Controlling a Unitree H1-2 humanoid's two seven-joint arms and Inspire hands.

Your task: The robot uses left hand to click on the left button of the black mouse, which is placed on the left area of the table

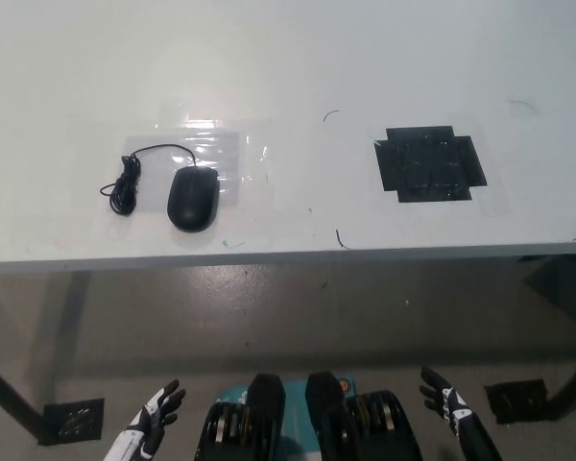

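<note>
The black mouse [193,198] lies near the table's [288,58] front edge, left of centre, its cable [127,182] coiled alongside. The left hand [152,420] hangs below the table, fingers spread, empty; the right hand [448,408] likewise. A left click requires a light fingertip press on the mouse's far-left portion.

The black mouse [193,198] looks like smooth, slightly glossy plastic. It lies on a clear, shiny film sheet [204,158] taped to the matt white table [288,58]. The black tape patch [429,164] gleams faintly.
</note>
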